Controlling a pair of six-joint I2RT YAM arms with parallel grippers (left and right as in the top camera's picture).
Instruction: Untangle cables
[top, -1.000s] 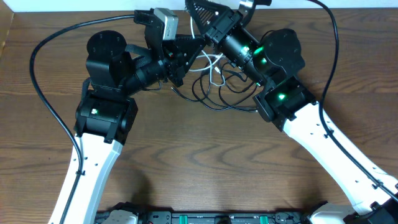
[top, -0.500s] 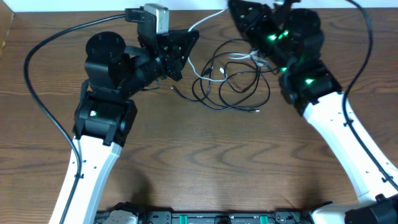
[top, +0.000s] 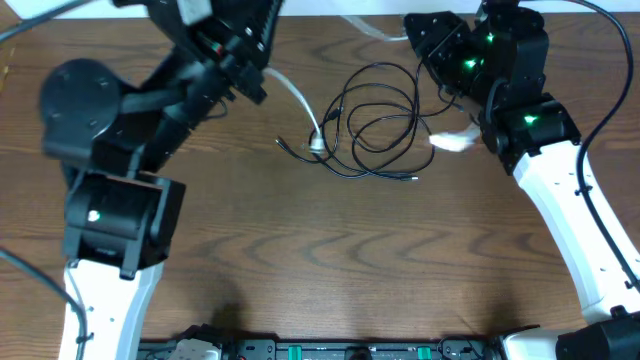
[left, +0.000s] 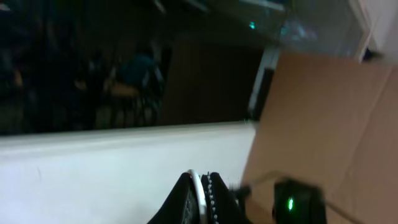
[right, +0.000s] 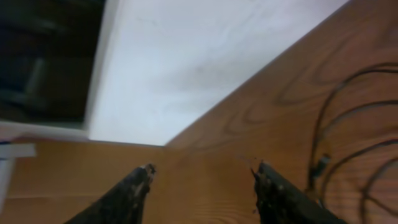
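My left gripper (top: 252, 75) is raised over the table's back left and is shut on the white cable (top: 300, 105). The cable hangs from it down to a plug end (top: 317, 146) beside the black cables. In the left wrist view the white strand (left: 198, 183) sits pinched between the closed fingers of the left gripper (left: 202, 177). The black cables (top: 375, 125) lie in loose overlapping loops on the wooden table (top: 320, 250). My right gripper (top: 415, 30) is at the back right, open and empty. In its wrist view the right gripper (right: 203, 169) shows bare wood between its fingers, with black loops (right: 323, 124) to the right.
A blurred white bit (top: 450, 142) shows beside the right arm; it is the other end of the white cable. A white wall (right: 205, 56) runs along the table's back edge. Thick black arm cords (top: 600, 70) arc at the right.
The right gripper opened, let go of the cable and swung to the right. The left gripper rose and pulled back left with the white cable. The black loops now lie spread out on the table.
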